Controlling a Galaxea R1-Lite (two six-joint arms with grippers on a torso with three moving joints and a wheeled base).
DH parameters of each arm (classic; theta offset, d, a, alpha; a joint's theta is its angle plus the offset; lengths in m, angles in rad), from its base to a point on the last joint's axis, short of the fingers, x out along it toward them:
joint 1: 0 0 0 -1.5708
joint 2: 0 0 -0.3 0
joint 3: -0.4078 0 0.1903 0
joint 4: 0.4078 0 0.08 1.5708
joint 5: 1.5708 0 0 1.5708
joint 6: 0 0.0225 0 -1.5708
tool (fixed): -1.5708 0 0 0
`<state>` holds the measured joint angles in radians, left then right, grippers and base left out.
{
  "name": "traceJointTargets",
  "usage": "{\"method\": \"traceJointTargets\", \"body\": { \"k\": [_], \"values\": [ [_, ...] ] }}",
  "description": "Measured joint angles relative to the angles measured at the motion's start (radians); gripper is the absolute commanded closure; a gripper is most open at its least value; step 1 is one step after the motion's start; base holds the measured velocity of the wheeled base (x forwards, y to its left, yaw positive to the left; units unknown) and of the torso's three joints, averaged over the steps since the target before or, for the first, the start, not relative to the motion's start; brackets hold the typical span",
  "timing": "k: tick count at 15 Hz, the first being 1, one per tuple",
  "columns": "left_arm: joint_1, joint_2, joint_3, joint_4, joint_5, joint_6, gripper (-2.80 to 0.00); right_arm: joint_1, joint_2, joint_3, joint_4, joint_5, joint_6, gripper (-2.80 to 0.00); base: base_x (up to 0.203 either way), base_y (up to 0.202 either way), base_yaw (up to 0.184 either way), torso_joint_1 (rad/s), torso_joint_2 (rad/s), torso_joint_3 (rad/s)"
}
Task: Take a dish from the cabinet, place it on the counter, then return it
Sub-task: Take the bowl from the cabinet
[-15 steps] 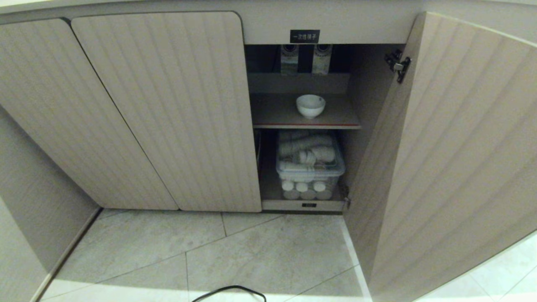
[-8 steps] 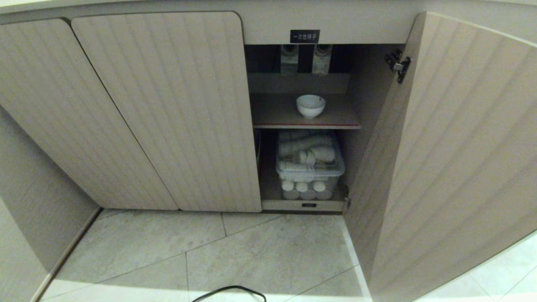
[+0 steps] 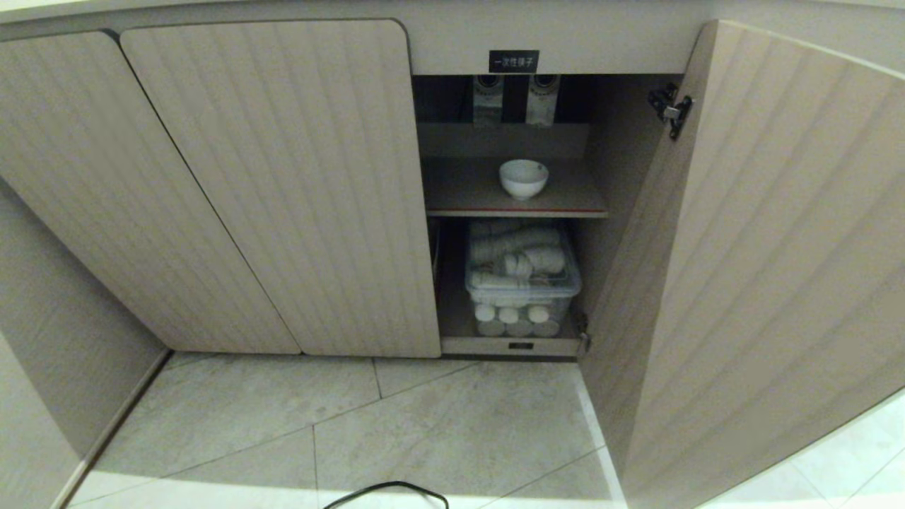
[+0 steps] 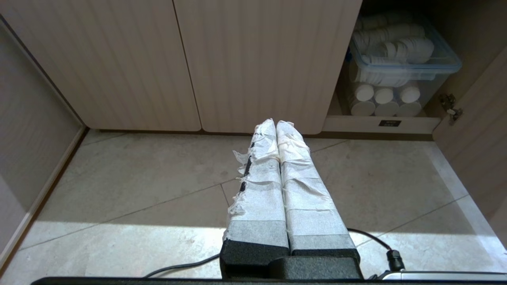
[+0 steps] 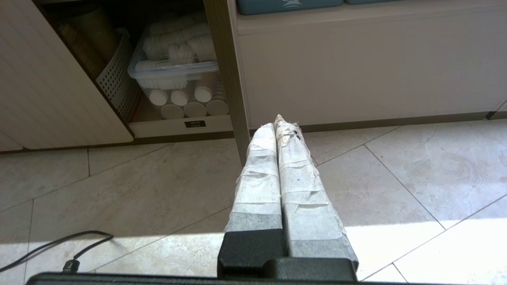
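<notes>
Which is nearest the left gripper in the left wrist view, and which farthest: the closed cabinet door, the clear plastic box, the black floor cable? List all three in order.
1. black floor cable: on the tiles beside the left gripper, near its base.
2. closed cabinet door: straight ahead of the shut fingers.
3. clear plastic box: farther back, inside the open cabinet compartment, off to one side.

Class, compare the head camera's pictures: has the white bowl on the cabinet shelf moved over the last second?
No. The white bowl sits at the same spot on the red-edged shelf, below the black label, as before.
</notes>
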<state>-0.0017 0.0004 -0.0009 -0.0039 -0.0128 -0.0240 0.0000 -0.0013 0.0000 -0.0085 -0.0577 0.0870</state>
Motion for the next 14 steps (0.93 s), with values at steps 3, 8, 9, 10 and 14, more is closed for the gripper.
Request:
{"method": "traceJointTargets", "body": {
  "k": [3, 8, 9, 10, 14],
  "values": [
    [0.000, 0.000, 0.000, 0.000, 0.001, -0.001, 0.00, 0.000, 0.000, 0.000, 0.000, 0.000, 0.000, 0.00, 0.000, 0.000, 0.000, 0.000, 0.00, 0.000],
    [0.000, 0.000, 0.000, 0.000, 0.007, -0.002, 0.00, 0.000, 0.000, 0.000, 0.000, 0.000, 0.000, 0.00, 0.000, 0.000, 0.000, 0.000, 0.00, 0.000],
    [0.000, 0.000, 0.000, 0.000, 0.007, -0.002, 0.00, 0.000, 0.000, 0.000, 0.000, 0.000, 0.000, 0.00, 0.000, 0.000, 0.000, 0.000, 0.00, 0.000],
    [0.000, 0.000, 0.000, 0.000, 0.007, -0.002, 0.00, 0.000, 0.000, 0.000, 0.000, 0.000, 0.000, 0.00, 0.003, 0.068, 0.006, -0.001, 0.01, -0.002],
    [-0.001, 0.000, 0.000, 0.000, 0.007, -0.002, 0.00, -0.001, 0.000, 0.000, 0.000, 0.000, 0.000, 0.00, 0.000, 0.171, -0.003, 0.002, 0.00, 0.003]
  ]
}}
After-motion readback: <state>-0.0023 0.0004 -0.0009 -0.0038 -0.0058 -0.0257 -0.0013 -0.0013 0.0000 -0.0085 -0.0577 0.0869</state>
